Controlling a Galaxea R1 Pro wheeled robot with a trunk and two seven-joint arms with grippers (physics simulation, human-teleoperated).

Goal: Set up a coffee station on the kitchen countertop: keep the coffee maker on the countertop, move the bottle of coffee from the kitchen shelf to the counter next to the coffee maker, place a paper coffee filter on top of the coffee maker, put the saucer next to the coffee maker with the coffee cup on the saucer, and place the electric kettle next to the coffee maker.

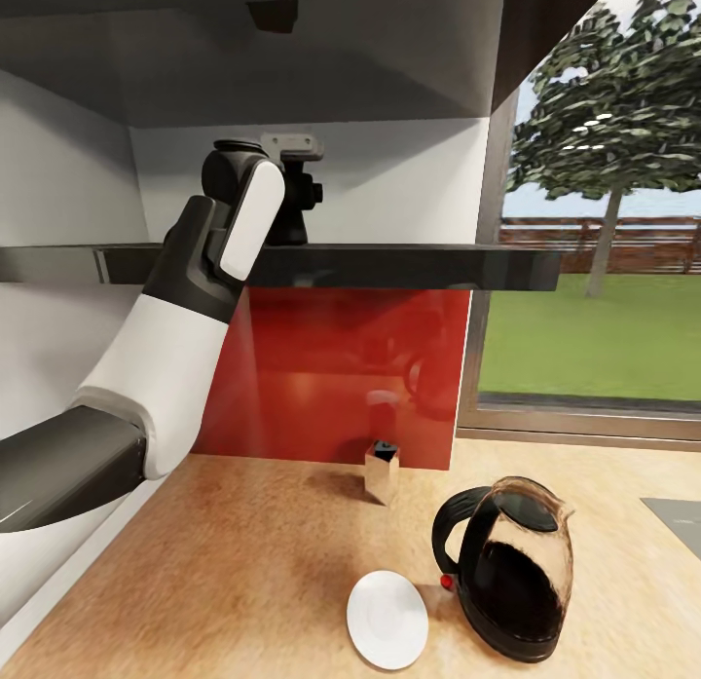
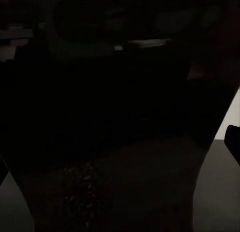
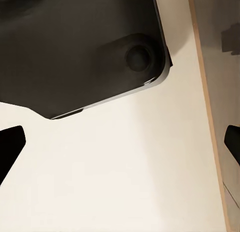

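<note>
Fetching the bottle of coffee: left tool [image 1: 292, 187] up at the kitchen shelf [image 1: 409, 266] front edge, grip state unreadable, bottle unseen; saucer [image 1: 387, 619] and electric kettle [image 1: 511, 567] at surface [image 1: 243, 543] near edge; next, confirm grasp, then lower.

The head camera looks forward and a bit down at the corner of the kitchen countertop [image 1: 243, 552]. It sees the electric kettle [image 1: 511, 572] and the saucer [image 1: 387, 619] close by at the bottom, the red back wall [image 1: 341, 367] farther off, the dark shelf [image 1: 389, 265] higher up, and a window [image 1: 604, 221] at the side. The left arm [image 1: 185, 358] reaches up from the near side to that shelf.

The left wrist camera sits very near something dark, so its picture is almost black and hard to read.

The right wrist camera points at a pale flat surface [image 3: 125, 182] with a dark block [image 3: 75, 47] over part of it, seen from near. I cannot tell what part of the room this is, or what it shares with the head camera.
</note>
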